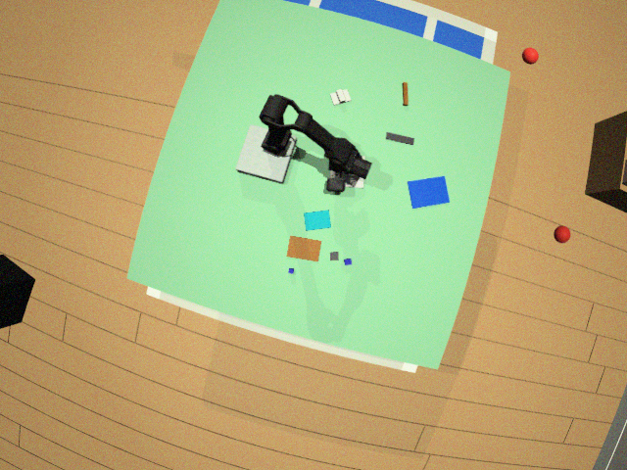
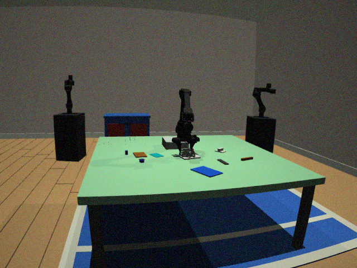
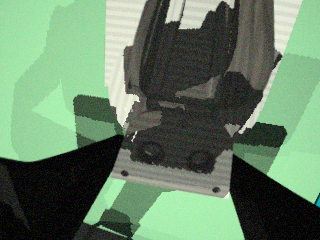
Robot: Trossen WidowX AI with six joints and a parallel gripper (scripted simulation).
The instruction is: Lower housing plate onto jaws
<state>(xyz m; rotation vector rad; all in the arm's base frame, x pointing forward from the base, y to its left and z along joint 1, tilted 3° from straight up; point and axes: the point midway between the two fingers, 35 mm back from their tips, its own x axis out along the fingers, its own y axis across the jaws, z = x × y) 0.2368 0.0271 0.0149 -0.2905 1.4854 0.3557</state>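
In the top view, the table (image 1: pixel 243 227) (image 2: pixel 173 178) is coloured plain mint green; solid royal blue is borne by the rectangle (image 1: pixel 428 192) (image 2: pixel 206 171) towards three o'clock, orange-brown by the slab (image 1: pixel 304 248) (image 2: pixel 139 154) towards six.

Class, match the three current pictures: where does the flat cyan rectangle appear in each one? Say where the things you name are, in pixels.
Top: the cyan rectangle (image 1: pixel 317 220) (image 2: pixel 156 154) lies just below centre, above the orange-brown rectangle (image 1: pixel 304 248) (image 2: pixel 139 154).
Exterior: left of centre, right of the orange-brown rectangle.
Wrist: only a cyan sliver at the right edge, probably its corner.
Shared landmark: the green tabletop (image 1: pixel 217 227) (image 2: pixel 161 181) (image 3: pixel 30 50).
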